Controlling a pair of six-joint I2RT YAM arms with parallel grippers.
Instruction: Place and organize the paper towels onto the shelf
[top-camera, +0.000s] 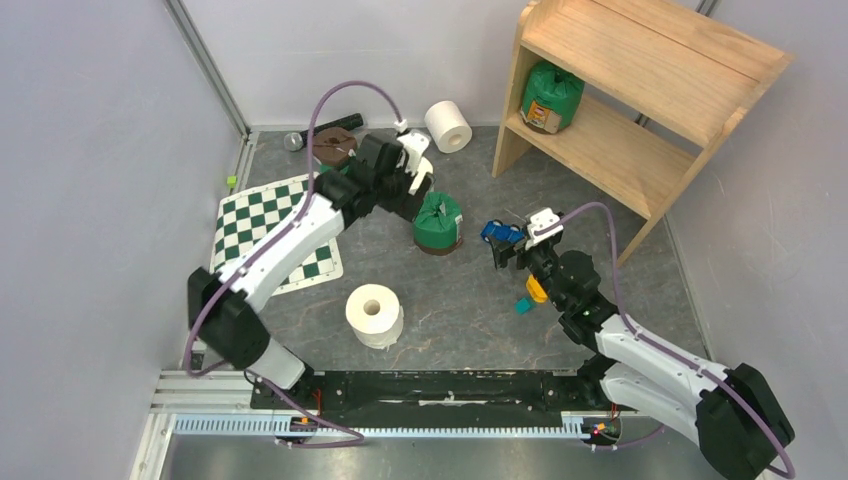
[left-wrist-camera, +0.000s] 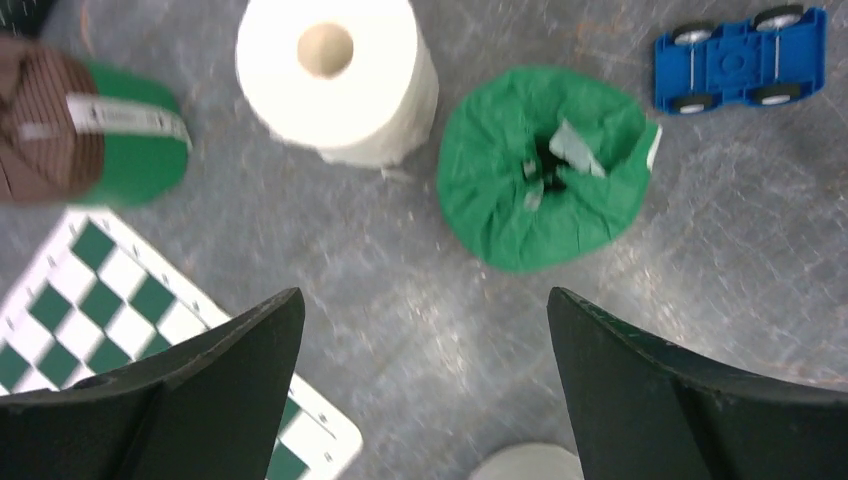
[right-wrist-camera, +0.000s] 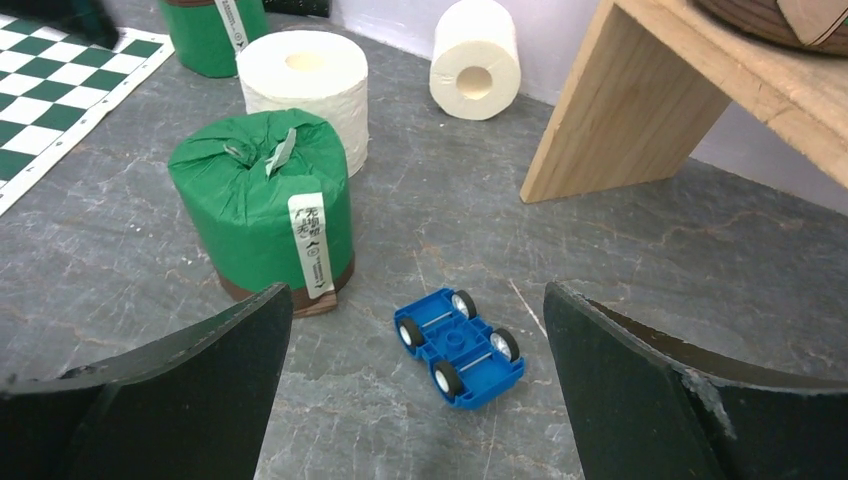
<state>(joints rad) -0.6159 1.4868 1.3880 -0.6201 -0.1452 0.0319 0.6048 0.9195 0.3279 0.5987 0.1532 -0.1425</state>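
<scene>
Left gripper wide open, empty; centre over green-wrapped roll, descend straight, clear neighbouring white roll. Right gripper likewise open, empty.

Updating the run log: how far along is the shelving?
Done: one green roll on the shelf, lower tier. In hand: nothing; left claw and right claw open, empty. Left: five on the table: two more green rolls, three white rolls.
</scene>
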